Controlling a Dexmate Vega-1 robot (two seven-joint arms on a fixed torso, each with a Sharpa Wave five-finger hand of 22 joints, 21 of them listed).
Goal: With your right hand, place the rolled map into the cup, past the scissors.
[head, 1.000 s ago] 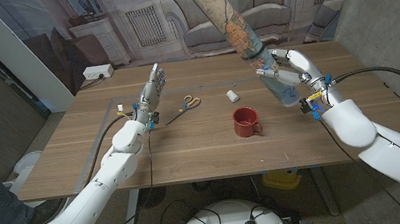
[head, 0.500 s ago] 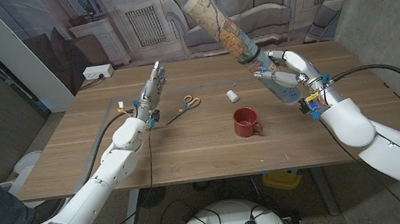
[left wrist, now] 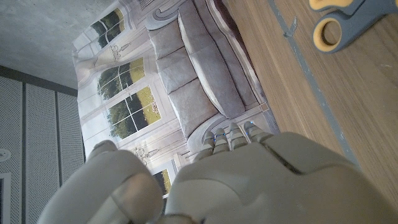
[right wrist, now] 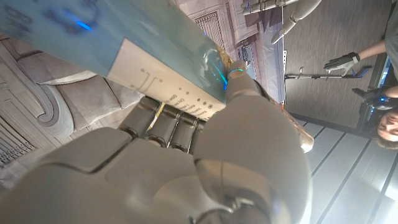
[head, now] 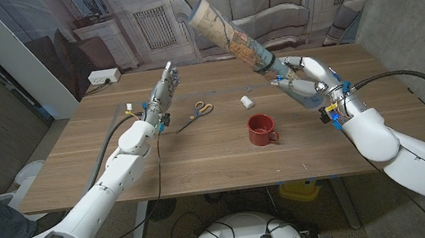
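The right hand [head: 306,82] grips the rolled map [head: 230,34] by its lower end, fingers wrapped round the tube, and holds it in the air above the right half of the tabletop [head: 202,165]. In the right wrist view the map [right wrist: 124,37] runs across just past the curled fingers [right wrist: 168,124], which confirms a full grasp and not a pinch. The carry step appears to be in hand: the map is lifted and clear of the wood, but not yet over the cup.

The red cup [head: 261,129] stands upright near the middle of the tabletop, its mouth open upward, nearer the front edge than the held end of the map. The scissors [head: 197,111] lie flat to the left of the cup, and a small white object [head: 248,101] sits between them, toward the far edge.

The map's long axis is strongly tilted: its gripped end points down and to the right, its free end rises up and to the left, out toward the far edge. For the next move the tube likely needs swinging toward upright, its lower end brought over the cup's mouth, then lowered in; the hand covers much of that end, so clearance at the rim looks tight.

The left hand [head: 162,91] stands near the far left part of the tabletop, fingers apart and reaching up, holding nothing.
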